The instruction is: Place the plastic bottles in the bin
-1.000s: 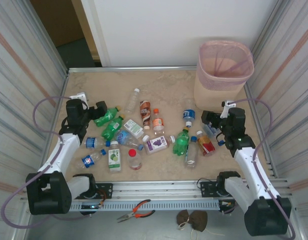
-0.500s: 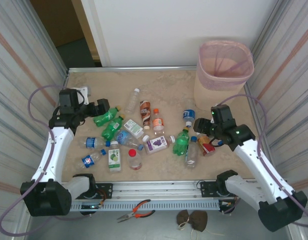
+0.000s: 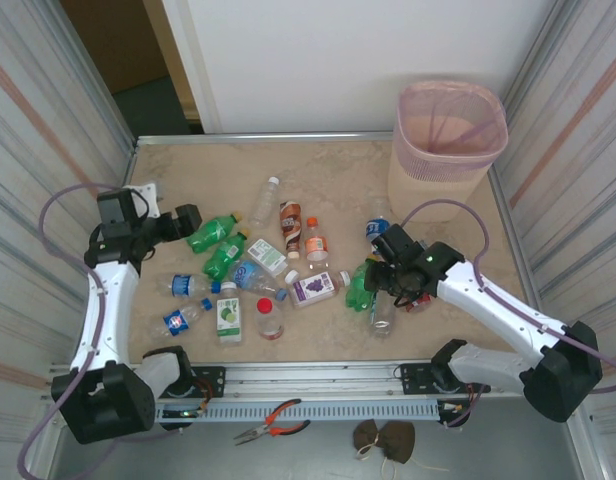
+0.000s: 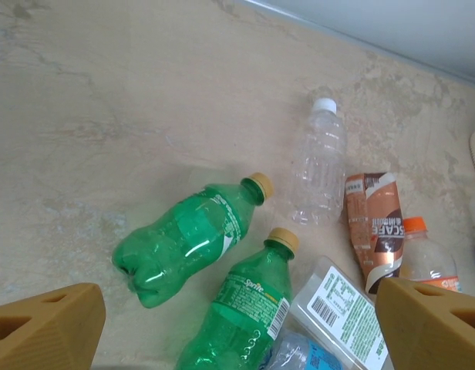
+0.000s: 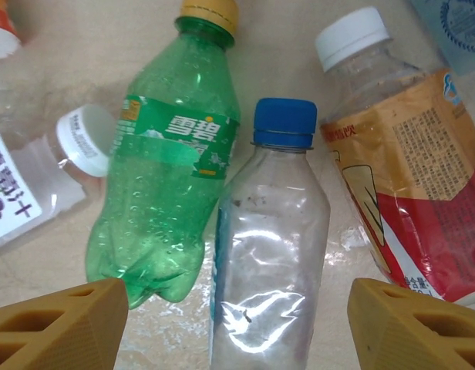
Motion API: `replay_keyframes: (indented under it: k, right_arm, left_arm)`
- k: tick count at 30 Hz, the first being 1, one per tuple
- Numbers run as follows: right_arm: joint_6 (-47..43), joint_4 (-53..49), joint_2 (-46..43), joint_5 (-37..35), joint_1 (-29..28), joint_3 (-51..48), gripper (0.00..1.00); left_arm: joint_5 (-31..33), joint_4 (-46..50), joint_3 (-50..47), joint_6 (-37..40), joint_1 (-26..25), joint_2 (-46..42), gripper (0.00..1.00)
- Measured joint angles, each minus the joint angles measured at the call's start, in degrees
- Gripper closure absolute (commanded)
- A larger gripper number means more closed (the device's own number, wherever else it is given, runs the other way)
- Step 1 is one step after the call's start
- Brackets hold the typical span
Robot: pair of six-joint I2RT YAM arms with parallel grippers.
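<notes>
Hovers over green bottles [image 4: 183,243] with left hand [image 4: 237,324] spread wide. Hangs over a clear blue-capped bottle [image 5: 268,254] with right hand [image 5: 237,322] spread, gripping nothing.

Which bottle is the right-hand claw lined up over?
The clear bottle with the blue cap: it lies between the fingers of the open right gripper; a green bottle and a red-labelled bottle flank it.

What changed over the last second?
The right pincer swung in from the right edge toward centre, now open over a green bottle and a clear blue-capped bottle. The left pincer drew back slightly leftward from two green bottles, open. Nothing grasped or released. No bottle shifted; bin stayed put.
</notes>
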State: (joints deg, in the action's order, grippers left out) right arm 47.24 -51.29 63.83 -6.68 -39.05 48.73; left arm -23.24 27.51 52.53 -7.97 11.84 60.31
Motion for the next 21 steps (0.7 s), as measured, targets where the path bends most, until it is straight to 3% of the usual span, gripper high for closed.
replay_keyframes:
  k: [5,21]
  right_arm:
    - [2.0,1.7,0.1,0.2,0.0,-4.3,0.30]
    - [3.4,7.2,3.8,1.4,0.0,-9.1,0.28]
  left_arm:
    - [-2.8,-1.4,-0.8,-1.2,2.7,0.0,0.11]
    - [-4.9,-2.1,-0.9,-1.3,2.7,0.0,0.08]
